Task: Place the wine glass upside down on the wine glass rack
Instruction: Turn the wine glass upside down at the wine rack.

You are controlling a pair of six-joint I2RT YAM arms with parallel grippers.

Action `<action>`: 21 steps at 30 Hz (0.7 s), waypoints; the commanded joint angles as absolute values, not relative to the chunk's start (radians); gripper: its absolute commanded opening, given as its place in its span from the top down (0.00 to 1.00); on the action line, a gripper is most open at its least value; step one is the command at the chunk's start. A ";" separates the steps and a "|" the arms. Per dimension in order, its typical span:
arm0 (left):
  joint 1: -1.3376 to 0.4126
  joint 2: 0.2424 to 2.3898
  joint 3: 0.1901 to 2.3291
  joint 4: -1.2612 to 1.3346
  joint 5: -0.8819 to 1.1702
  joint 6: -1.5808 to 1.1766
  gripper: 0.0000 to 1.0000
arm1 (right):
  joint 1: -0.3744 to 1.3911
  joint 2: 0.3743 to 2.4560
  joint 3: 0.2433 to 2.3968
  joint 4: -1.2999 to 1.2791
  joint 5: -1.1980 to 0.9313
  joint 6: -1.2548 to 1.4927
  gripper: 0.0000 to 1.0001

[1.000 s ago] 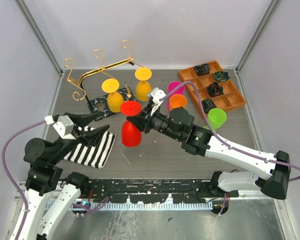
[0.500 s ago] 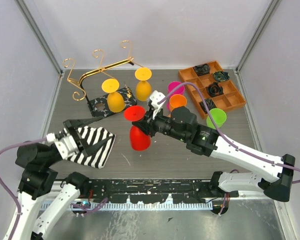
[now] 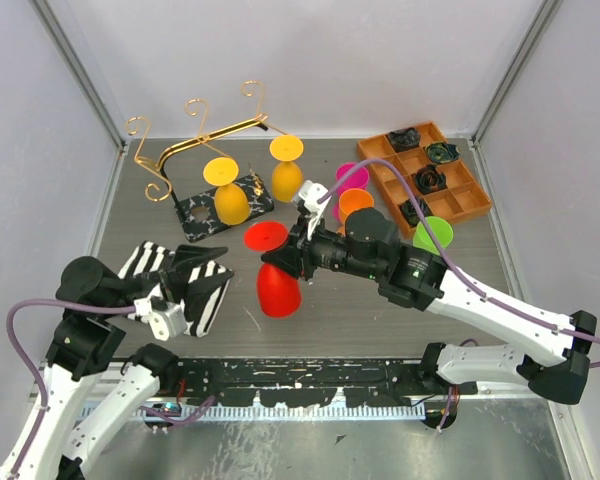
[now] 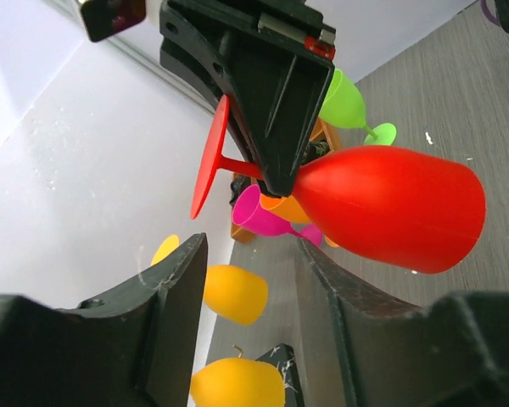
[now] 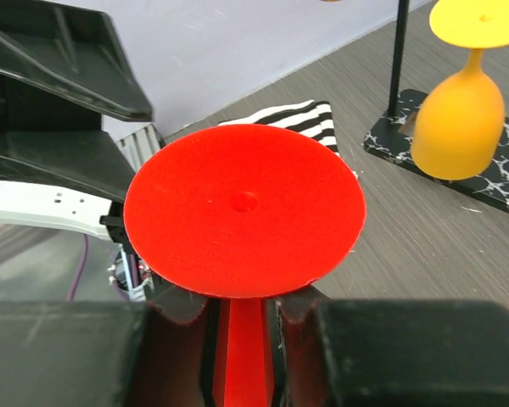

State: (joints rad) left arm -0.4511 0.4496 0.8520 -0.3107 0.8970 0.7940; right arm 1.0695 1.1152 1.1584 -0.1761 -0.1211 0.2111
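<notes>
The right hand (image 3: 283, 256) is clenched on the stem of the red wine glass (image 3: 278, 288), 1 finger on each side, just under the round foot. The glass is held foot up and bowl down, leaning a little, over the middle of the worktop (image 3: 330, 310). Its rim is well clear of the worktop. It is in front of the wine glass rack (image 3: 195, 138) and well apart from its gold bar.

The rack stands at the far left on its black-and-white marbled base (image 3: 202, 211). 2 yellow glasses (image 3: 227, 195) are there, upside down with their feet up: 1 over the base and 1 (image 3: 286, 170) at its right end.

The left hand (image 3: 202, 272) is released. Its 2 dark fingers (image 4: 174, 331) are spread apart with nothing between them, and they point towards the red glass from the left. It is over a black-and-white striped cloth (image 3: 208, 298) that lies at the near left.

A pink glass (image 3: 352, 177) and an orange glass (image 3: 356, 203) are behind the right arm. A green glass (image 3: 434, 236) is to the right, just in front of an orange tray (image 3: 458, 205) with compartments.
</notes>
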 commanded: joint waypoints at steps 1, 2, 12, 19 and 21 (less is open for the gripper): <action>-0.470 0.476 0.862 -0.302 0.878 0.907 0.45 | 1.071 1.122 1.212 -0.136 -0.194 0.265 0.99; -0.471 0.477 0.859 -0.289 0.868 0.907 0.44 | 1.071 1.124 1.212 -0.133 -0.202 0.270 0.99; -0.473 0.508 0.861 -0.218 0.848 0.874 0.47 | 1.071 1.171 1.218 -0.106 -0.257 0.300 0.99; -0.474 0.526 0.861 -0.216 0.866 0.874 0.51 | 1.072 1.194 1.216 -0.033 -0.338 0.347 0.99; -0.474 0.523 0.858 -0.216 0.865 0.875 0.54 | 1.071 1.198 1.215 -0.021 -0.354 0.356 0.99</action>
State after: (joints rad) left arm -0.4694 0.5255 0.8520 -0.2504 0.8543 0.8703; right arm 1.0695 1.2007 1.1690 -0.1337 -0.2893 0.3183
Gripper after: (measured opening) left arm 0.489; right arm 0.225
